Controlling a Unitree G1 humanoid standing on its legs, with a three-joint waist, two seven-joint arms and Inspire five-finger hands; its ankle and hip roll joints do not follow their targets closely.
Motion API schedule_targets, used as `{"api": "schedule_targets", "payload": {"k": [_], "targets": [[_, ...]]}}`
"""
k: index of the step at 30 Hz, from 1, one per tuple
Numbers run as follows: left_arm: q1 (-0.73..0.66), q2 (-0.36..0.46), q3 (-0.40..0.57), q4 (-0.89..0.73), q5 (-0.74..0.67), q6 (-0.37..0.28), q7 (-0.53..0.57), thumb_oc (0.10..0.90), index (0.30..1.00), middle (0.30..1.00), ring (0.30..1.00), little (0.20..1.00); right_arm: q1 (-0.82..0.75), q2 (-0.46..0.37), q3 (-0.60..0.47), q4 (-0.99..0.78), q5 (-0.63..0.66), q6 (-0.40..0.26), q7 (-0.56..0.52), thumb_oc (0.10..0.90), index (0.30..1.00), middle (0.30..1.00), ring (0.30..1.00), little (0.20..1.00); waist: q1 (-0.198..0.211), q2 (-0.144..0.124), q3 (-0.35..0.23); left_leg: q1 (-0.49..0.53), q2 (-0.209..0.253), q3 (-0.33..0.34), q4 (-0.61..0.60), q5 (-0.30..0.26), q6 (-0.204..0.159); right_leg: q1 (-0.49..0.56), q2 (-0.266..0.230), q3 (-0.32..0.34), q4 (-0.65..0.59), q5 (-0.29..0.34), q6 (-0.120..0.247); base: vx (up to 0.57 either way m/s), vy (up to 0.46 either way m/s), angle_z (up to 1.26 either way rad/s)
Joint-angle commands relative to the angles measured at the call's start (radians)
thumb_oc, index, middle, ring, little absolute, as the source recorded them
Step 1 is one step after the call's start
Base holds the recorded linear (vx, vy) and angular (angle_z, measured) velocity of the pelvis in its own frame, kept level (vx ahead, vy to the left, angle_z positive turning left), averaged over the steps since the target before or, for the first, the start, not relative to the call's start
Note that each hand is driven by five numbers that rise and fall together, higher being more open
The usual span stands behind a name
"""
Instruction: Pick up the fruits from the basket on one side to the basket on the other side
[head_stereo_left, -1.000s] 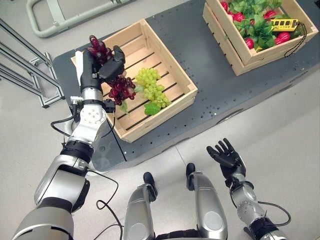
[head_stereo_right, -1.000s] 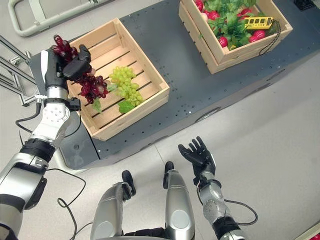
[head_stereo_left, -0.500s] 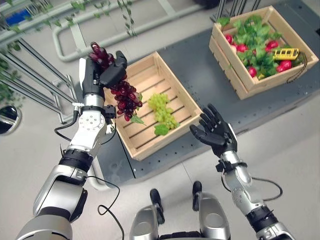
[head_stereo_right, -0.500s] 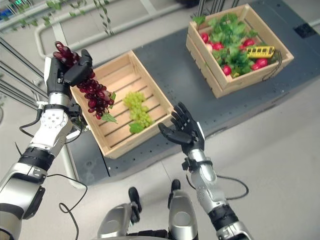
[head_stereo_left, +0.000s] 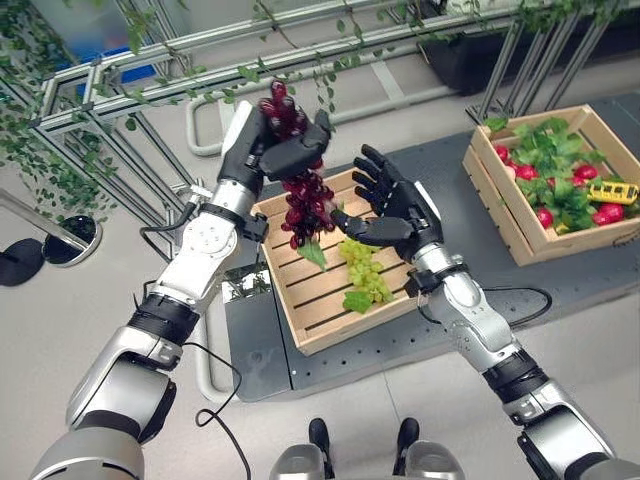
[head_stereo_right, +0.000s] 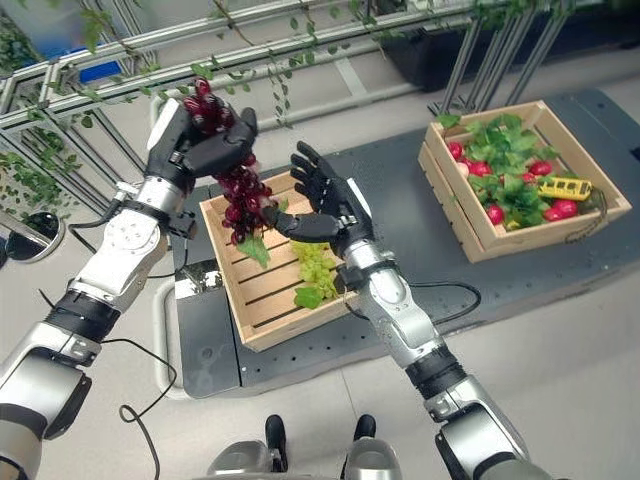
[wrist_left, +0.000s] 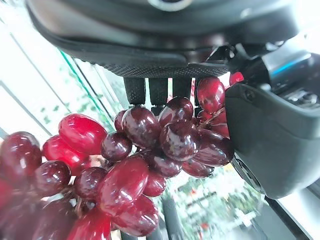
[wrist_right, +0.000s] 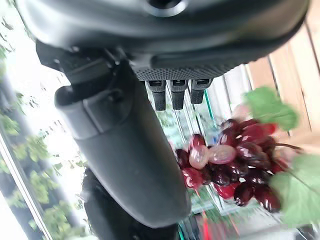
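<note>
My left hand (head_stereo_left: 262, 148) is shut on a bunch of red grapes (head_stereo_left: 304, 195), held up above the near wooden basket (head_stereo_left: 300, 330); the bunch (wrist_left: 145, 150) hangs past its fingers with a green leaf at its lower end. My right hand (head_stereo_left: 395, 210) is open, palm toward the bunch, just right of it and apart from it; the grapes (wrist_right: 235, 165) show past its straight fingers. A bunch of green grapes (head_stereo_left: 365, 275) lies inside the near basket. The far basket (head_stereo_left: 505, 200) on the right holds red fruits (head_stereo_left: 585, 200) among green leaves.
Both baskets stand on a dark grey platform (head_stereo_left: 440, 180). A small yellow toy bus (head_stereo_left: 620, 190) lies in the right basket. A metal frame with hanging vines (head_stereo_left: 170, 80) stands behind and to the left. Light floor lies in front.
The head camera tilted up. My left hand lifted the red grapes higher over the basket. My right hand rose and moved left, close beside the bunch.
</note>
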Motion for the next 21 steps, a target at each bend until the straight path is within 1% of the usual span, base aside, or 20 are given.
{"api": "schedule_targets", "payload": {"k": [1, 5, 8, 9, 10, 11, 14, 18, 21], "targets": [[-0.152, -0.013, -0.004, -0.003, -0.03, -0.085, -0.016, 0.4, 0.3, 0.3, 0.3, 0.3, -0.053, 0.062, 0.041, 0.053, 0.029, -0.05, -0.041, 0.8, 0.9, 0.9, 0.9, 0.9, 0.028, -0.023, -0.232, -0.038, -0.012, -0.007, -0.016, -0.019, -0.017, 0.001, -0.059, -0.027, 0.001, -0.008, -0.009, -0.01, -0.059, 0.15], [-0.159, -0.021, -0.024, -0.053, -0.044, -0.08, -0.044, 0.4, 0.3, 0.3, 0.3, 0.3, -0.07, 0.064, 0.042, 0.054, 0.029, -0.036, -0.056, 0.8, 0.9, 0.9, 0.9, 0.9, 0.033, -0.031, -0.245, -0.045, -0.01, -0.024, -0.016, -0.02, -0.017, 0.002, -0.053, -0.028, 0.001, -0.014, -0.013, -0.01, -0.039, 0.15], [-0.156, -0.034, -0.029, -0.073, -0.052, -0.066, -0.054, 0.4, 0.3, 0.3, 0.3, 0.3, -0.078, 0.072, 0.045, 0.061, 0.027, -0.016, -0.057, 0.8, 0.9, 0.9, 0.9, 0.9, 0.034, -0.036, -0.252, -0.041, -0.008, -0.021, -0.016, -0.022, -0.015, 0.005, -0.053, -0.027, 0.001, -0.016, -0.014, 0.0, -0.015, 0.05], [-0.155, -0.046, -0.035, -0.082, -0.056, -0.061, -0.062, 0.4, 0.3, 0.3, 0.3, 0.3, -0.086, 0.074, 0.053, 0.073, 0.011, 0.02, -0.056, 0.8, 0.9, 0.9, 0.9, 0.9, 0.035, -0.039, -0.256, -0.038, -0.008, -0.021, -0.016, -0.025, -0.013, 0.007, -0.053, -0.027, 0.001, -0.018, -0.014, 0.0, 0.0, 0.0], [-0.155, -0.048, -0.036, -0.084, -0.055, -0.06, -0.062, 0.4, 0.3, 0.3, 0.3, 0.3, -0.086, 0.075, 0.054, 0.076, 0.003, 0.025, -0.058, 0.8, 0.9, 0.9, 0.9, 0.9, 0.035, -0.039, -0.256, -0.038, -0.008, -0.021, -0.016, -0.025, -0.013, 0.008, -0.053, -0.027, 0.001, -0.018, -0.014, 0.0, 0.0, 0.0], [-0.154, -0.053, -0.037, -0.086, -0.053, -0.061, -0.066, 0.4, 0.3, 0.3, 0.3, 0.3, -0.087, 0.073, 0.058, 0.082, -0.008, 0.052, -0.056, 0.8, 0.9, 0.9, 0.9, 0.9, 0.035, -0.04, -0.257, -0.036, -0.008, -0.021, -0.016, -0.026, -0.013, 0.009, -0.054, -0.026, 0.001, -0.019, -0.013, 0.0, 0.0, 0.0], [-0.148, -0.059, -0.041, -0.126, -0.039, -0.05, -0.066, 0.4, 0.3, 0.3, 0.3, 0.3, -0.086, 0.054, 0.073, 0.108, 0.03, 0.111, -0.038, 0.8, 0.9, 0.9, 0.9, 0.9, 0.035, -0.047, -0.264, -0.033, -0.006, -0.02, -0.016, -0.03, -0.012, 0.012, -0.055, -0.024, 0.001, -0.021, -0.013, 0.0, 0.0, 0.0], [-0.15, -0.059, -0.05, -0.159, -0.046, -0.038, -0.063, 0.4, 0.3, 0.3, 0.3, 0.3, -0.08, 0.047, 0.077, 0.122, 0.058, 0.131, -0.034, 0.8, 0.9, 0.9, 0.9, 0.9, 0.035, -0.052, -0.268, -0.028, -0.006, -0.021, -0.016, -0.034, -0.01, 0.017, -0.055, -0.023, 0.001, -0.023, -0.011, 0.0, 0.0, 0.0], [-0.159, -0.069, -0.059, -0.186, -0.046, -0.025, -0.059, 0.4, 0.3, 0.3, 0.3, 0.3, -0.08, 0.056, 0.08, 0.128, 0.066, 0.111, -0.038, 0.8, 0.9, 0.9, 0.9, 0.9, 0.036, -0.053, -0.27, -0.024, -0.005, -0.021, -0.016, -0.036, -0.01, 0.019, -0.056, -0.023, 0.001, -0.024, -0.01, 0.0, 0.0, 0.0]]}}
